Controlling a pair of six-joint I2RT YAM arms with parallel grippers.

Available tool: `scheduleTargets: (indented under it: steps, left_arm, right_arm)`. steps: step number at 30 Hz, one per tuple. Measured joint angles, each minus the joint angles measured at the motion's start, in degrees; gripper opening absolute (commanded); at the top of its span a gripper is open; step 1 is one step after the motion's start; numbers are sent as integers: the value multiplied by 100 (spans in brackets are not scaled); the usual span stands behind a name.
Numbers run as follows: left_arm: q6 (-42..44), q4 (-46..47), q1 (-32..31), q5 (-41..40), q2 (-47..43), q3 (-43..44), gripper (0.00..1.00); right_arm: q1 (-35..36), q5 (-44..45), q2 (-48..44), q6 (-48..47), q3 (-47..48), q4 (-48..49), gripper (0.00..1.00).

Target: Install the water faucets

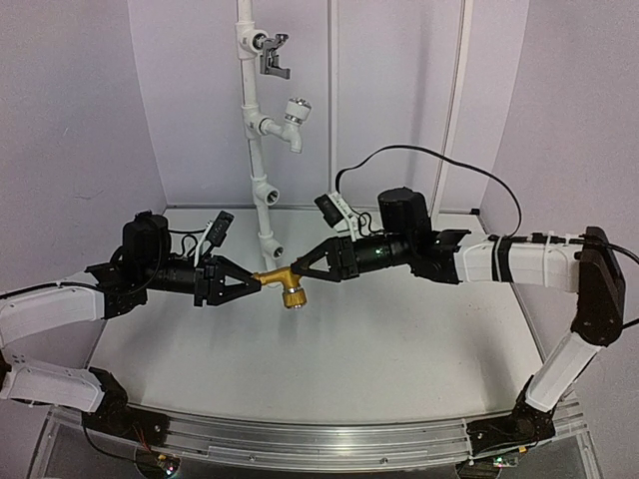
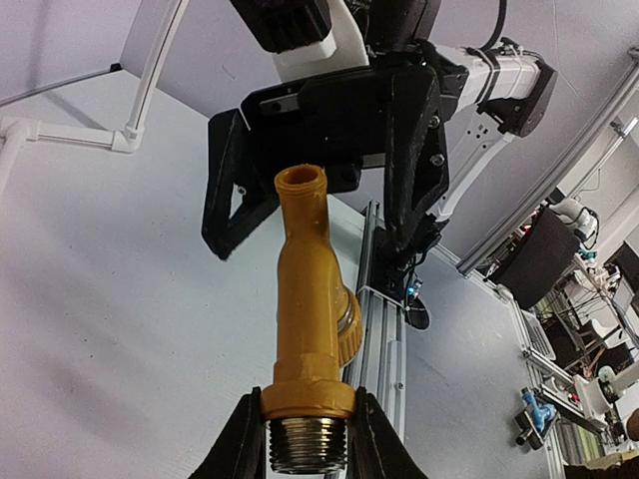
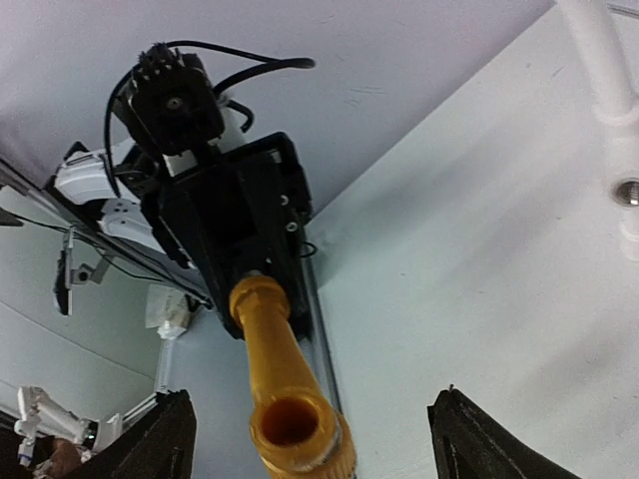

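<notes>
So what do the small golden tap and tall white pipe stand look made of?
Small golden tap: matte golden body, brass or gold-coloured plastic, can't tell; its threaded end is grey, shiny metal. Tall white pipe stand: smooth, glossy white plastic, likely PVC, judging by its moulded tee joints.

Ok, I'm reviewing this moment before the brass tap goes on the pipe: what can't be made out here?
- Knob of the brass tap: left wrist view, mostly behind the tap's body; right wrist view, cut off by the bottom edge.
- Free pipe socket: top view, too small to show its thread; right wrist view, cut by the right edge.
</notes>
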Motion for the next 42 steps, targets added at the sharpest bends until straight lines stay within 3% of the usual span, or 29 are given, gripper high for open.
scheduleTargets:
  steps: [5,12,16,18,19,21,24,26,27,31,34,42]
  left_arm:
    - [-2,83,2,87,4,0,0]
    - [6,188,2,178,69,2,0]
    - [-14,312,-4,307,121,21,0]
    - [-156,321,2,337,140,42,3]
    - [-218,319,8,327,145,51,12]
    - [-304,324,12,247,149,55,46]
    - [-474,322,46,-103,114,48,69]
    - [-647,309,268,-486,1,34,87]
    - [-786,279,462,-738,-95,31,91]
    - [-1196,29,1204,-1415,-276,162,98]
    - [-1191,-320,1336,-1764,-36,709,99]
    - [-453,-570,1337,-1996,1450,2803,99]
  right_arm:
    - [139,-542,459,607,0,1045,64]
    - [245,-843,747,1082,-4,1646,41]
    - [239,-933,755,1266,-12,2017,8]
    - [221,-952,780,1276,-45,2197,0]
    - [211,-947,790,1282,-67,2263,0]
    - [198,-913,797,1301,-131,2375,0]
    - [213,-687,758,1255,-336,2467,0]
    - [220,-296,614,970,-519,2026,0]
    - [232,-36,526,777,-581,1711,0]
    - [252,1419,35,-245,-689,441,0]
    - [249,2281,-282,-998,-704,-72,0]
    - [248,3244,-396,-2326,-387,-779,0]
